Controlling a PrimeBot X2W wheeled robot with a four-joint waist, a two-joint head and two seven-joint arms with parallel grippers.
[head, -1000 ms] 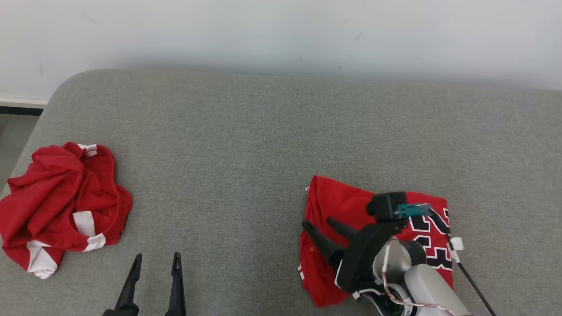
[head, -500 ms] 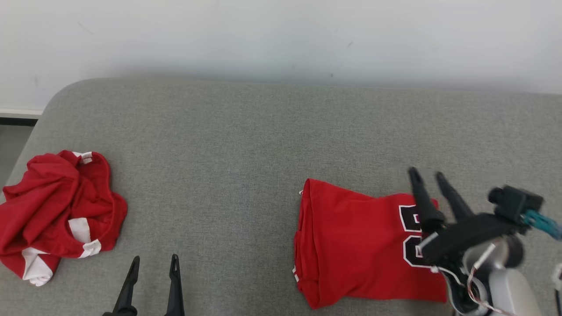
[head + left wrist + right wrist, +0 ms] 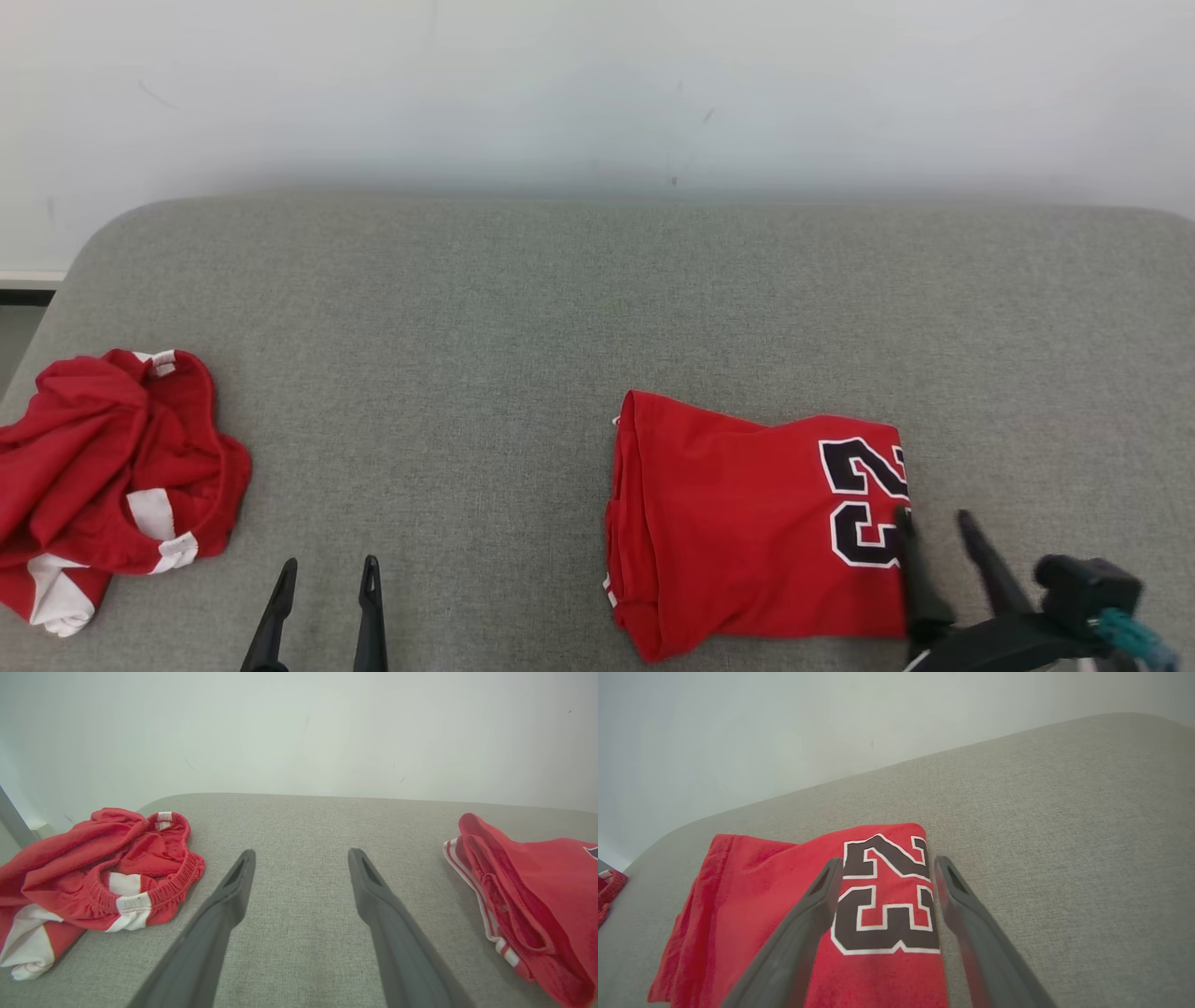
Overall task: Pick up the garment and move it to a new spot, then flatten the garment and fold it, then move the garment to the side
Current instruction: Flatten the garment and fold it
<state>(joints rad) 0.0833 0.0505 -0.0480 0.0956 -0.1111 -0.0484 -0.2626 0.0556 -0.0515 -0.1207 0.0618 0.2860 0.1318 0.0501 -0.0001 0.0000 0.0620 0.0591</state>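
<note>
The right gripper (image 3: 934, 515) hangs spread and empty, straddling the right edge of the folded garment (image 3: 747, 523). The left gripper (image 3: 330, 562), likewise spread and empty, has the crumpled garment (image 3: 103, 467) well to its left on the couch (image 3: 513, 308).

One high camera, two low ones, all with at least part of the folded garment (image 3: 756, 523) in view.
The head camera looks down on the worktop (image 3: 523, 308), facing the wall (image 3: 560, 84) behind the garment. The left wrist camera sits low, well left of it, looking along the left tool (image 3: 302, 855); the right wrist camera hangs close over its numbered end, behind the right tool (image 3: 888, 861).
</note>
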